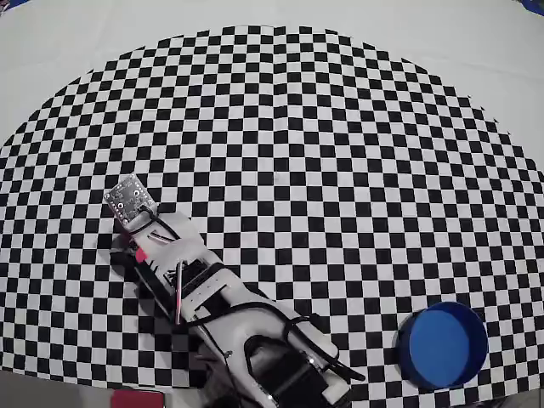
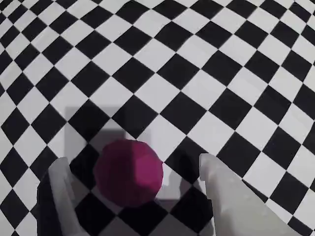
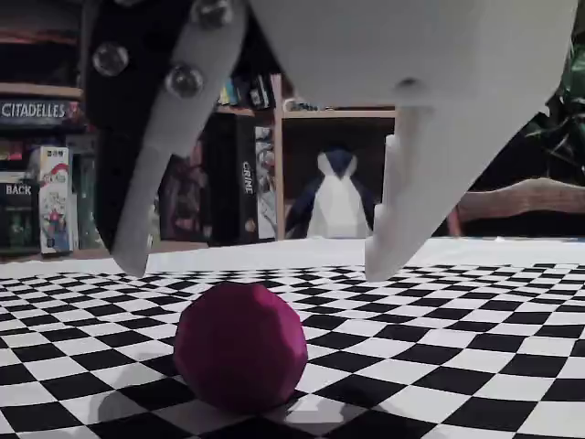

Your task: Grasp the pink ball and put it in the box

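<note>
Pink ball (image 3: 240, 345) is seen resting on the checkered mat (image 3: 475, 366), ungrasped; the gripper (image 3: 260, 263) hangs spread above it. Grasp and transfer to the blue box (image 1: 443, 345), far right in the overhead view, are judged outstanding.

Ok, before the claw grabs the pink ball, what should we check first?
1. Claw open: ok. The gripper has its two fingers spread wide in the fixed view.
2. Ball between the fingers: ok. In the wrist view the pink ball sits in the gap, a finger on each side.
3. Claw low enough: not ok. In the fixed view the fingertips hang above the ball, not touching it.
4. Ball sitting still on the checkered mat: cannot tell from one moment.
5. Box ready: ok. The blue round box is open and looks empty.
</note>
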`<state>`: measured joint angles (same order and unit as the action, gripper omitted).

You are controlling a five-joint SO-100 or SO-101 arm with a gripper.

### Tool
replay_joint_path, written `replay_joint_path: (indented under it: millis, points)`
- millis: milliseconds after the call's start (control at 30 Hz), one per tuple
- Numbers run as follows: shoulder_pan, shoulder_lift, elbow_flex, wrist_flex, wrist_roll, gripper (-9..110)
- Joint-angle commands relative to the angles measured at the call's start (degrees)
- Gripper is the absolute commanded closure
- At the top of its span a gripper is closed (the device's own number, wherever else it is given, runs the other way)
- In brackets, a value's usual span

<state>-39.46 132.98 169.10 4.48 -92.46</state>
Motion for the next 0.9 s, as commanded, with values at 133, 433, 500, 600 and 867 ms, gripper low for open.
replay_joint_path:
  millis: [133,433,500,600,867]
  points:
    - [-0.7,-2.9,-4.1,-0.8,-0.4,71]
    - [-0.7,-5.5,-5.5,-0.8,-0.5,71]
    - [-0.7,-6.1,-5.8,-0.8,-0.5,71]
    - [-0.7,-7.1,-6.4,-0.8,-0.5,71]
    - [-0.7,-11.4,-9.1,-1.1,-0.4,71]
